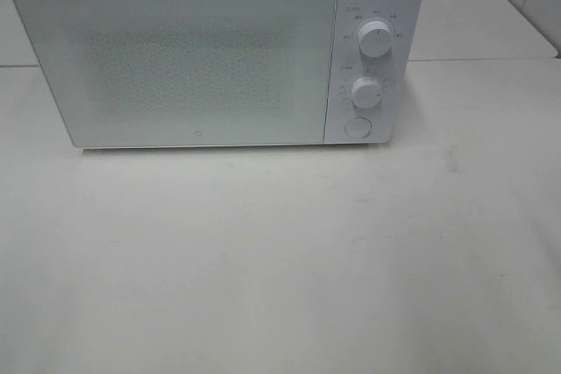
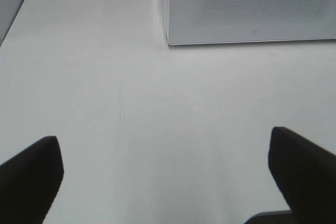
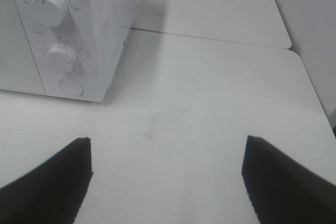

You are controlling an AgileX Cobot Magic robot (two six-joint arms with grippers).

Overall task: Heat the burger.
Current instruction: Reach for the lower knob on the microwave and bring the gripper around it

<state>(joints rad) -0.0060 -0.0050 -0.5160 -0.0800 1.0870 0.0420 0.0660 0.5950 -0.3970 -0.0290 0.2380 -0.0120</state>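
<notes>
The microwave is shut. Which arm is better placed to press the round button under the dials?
Probably the right. The right end effector, open, faces the control panel with the round button ahead. The left end effector faces the microwave's door corner away from the panel.

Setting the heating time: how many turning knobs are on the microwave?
2. The upper knob sits high on the control panel; the lower knob directly below, above the round button.

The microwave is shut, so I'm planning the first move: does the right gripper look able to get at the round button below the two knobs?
Probably yes. The right gripper is open and empty, the round button faces it on the front of the microwave, and only bare table lies between them.
</notes>
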